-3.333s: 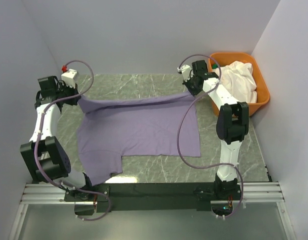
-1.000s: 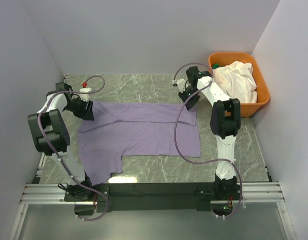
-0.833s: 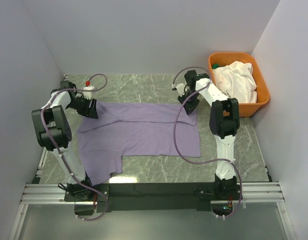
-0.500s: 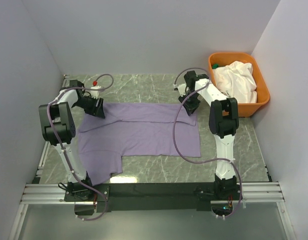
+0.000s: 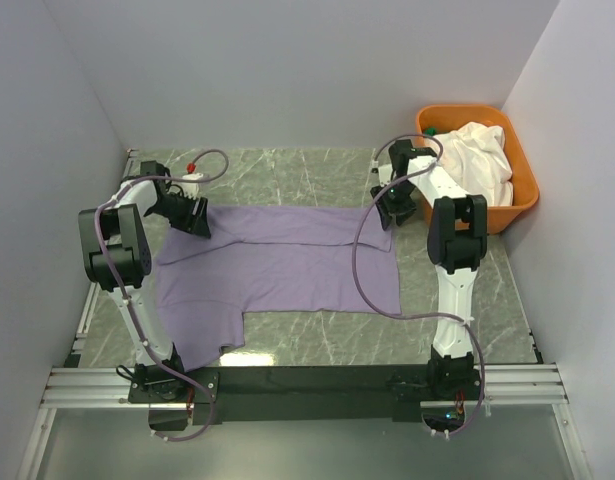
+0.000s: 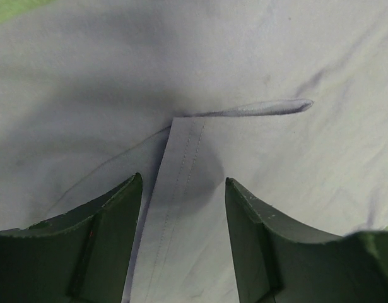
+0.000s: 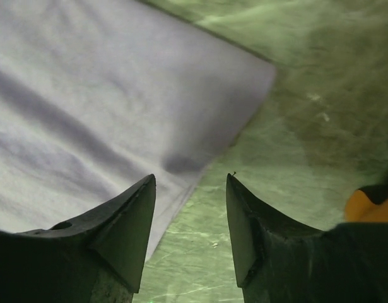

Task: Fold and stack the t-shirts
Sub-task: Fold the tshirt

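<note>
The lavender t-shirt (image 5: 287, 265) lies spread on the marble table (image 5: 287, 170), its far edge folded over towards the near side. My left gripper (image 5: 195, 222) hangs open just over the shirt's far left part. In the left wrist view the left gripper (image 6: 183, 183) has a stitched hem (image 6: 181, 158) of the lavender cloth (image 6: 276, 158) lying between its fingers, not pinched. My right gripper (image 5: 392, 212) stands open at the far right corner. In the right wrist view the right gripper (image 7: 190, 180) straddles the cloth's edge (image 7: 86, 95) and bare table (image 7: 307, 126). A white t-shirt (image 5: 477, 160) is bunched in the orange tub (image 5: 528, 185).
The orange tub stands at the far right corner, close to my right arm, and a bit of it (image 7: 370, 205) shows in the right wrist view. Grey walls close in the left, back and right sides. A metal rail (image 5: 307, 385) runs along the near edge.
Both grippers carried the shirt's far edge forward and down onto the cloth. In the last second the right gripper opened, let go of the corner and shifted right; the left barely moved.
</note>
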